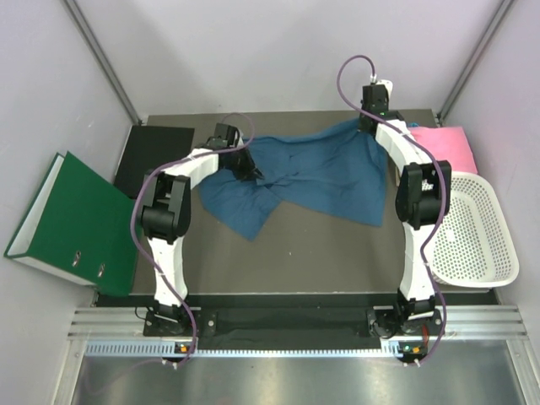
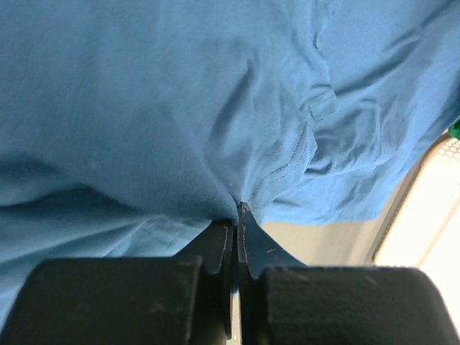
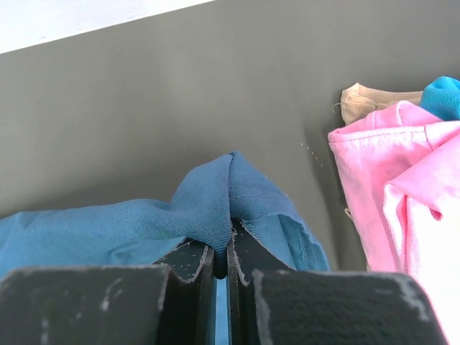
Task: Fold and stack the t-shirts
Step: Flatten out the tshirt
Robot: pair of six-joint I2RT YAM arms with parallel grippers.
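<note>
Dark grey tabletop fills the top view, walled in by pale panels, with a green binder at the left and a white mesh basket at the right. The teal t-shirt lies crumpled across the far middle, its long axis running left to right and rising toward the far right corner. The left fingers sit on its left part, the right fingers on its far right edge, so the cloth spans between the two arms. The pink t-shirt rests at the far right, just behind the basket and well clear of the left arm.

From the left wrist, the fingers are closed on a pinched fold of teal cloth that bunches straight ahead of them, with a stitched hem curling nearby.

From the right wrist, the fingers are clamped on a hemmed edge that peaks above their tips. The pink cloth lies to their right, apart from them. Drawing the two grips apart along that axis looks like the move to flatten the shirt.
</note>
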